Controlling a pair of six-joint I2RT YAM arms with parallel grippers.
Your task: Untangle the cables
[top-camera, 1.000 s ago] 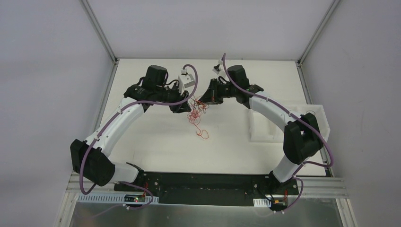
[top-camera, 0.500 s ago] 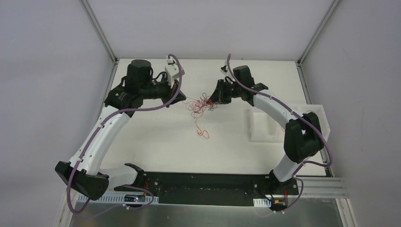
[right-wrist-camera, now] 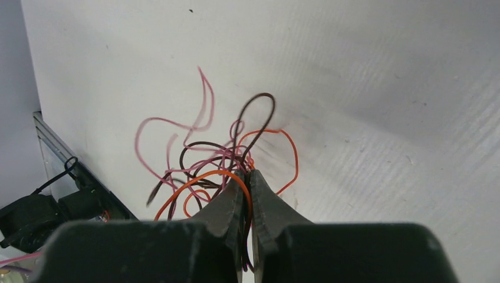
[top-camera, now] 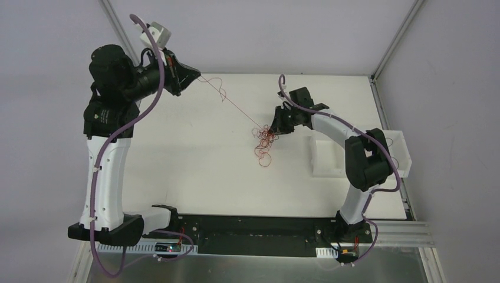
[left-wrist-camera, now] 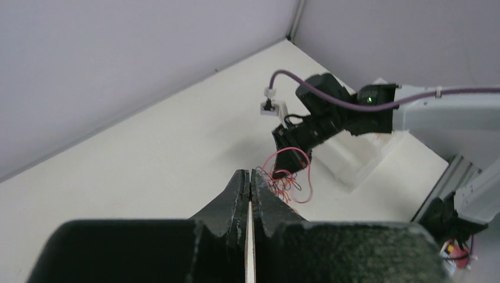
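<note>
The cables are a small wad of thin red-orange and black wires on the white table, right of centre. My right gripper is shut on the wad's far edge. In the right wrist view several orange and dark strands run into its closed fingertips. My left gripper is raised high at the back left and shut on one red strand. That strand stretches nearly taut down to the wad. In the left wrist view the jaws are closed, with the wad beyond them.
A white open-topped box sits at the table's right edge; it also shows in the left wrist view. Grey walls and metal corner posts enclose the table. The arm bases stand along the near edge.
My left gripper has risen and swung far back left, pulling one red strand out of the wad. My right gripper has shifted slightly right with the wad, which now lies lower and more compact.
</note>
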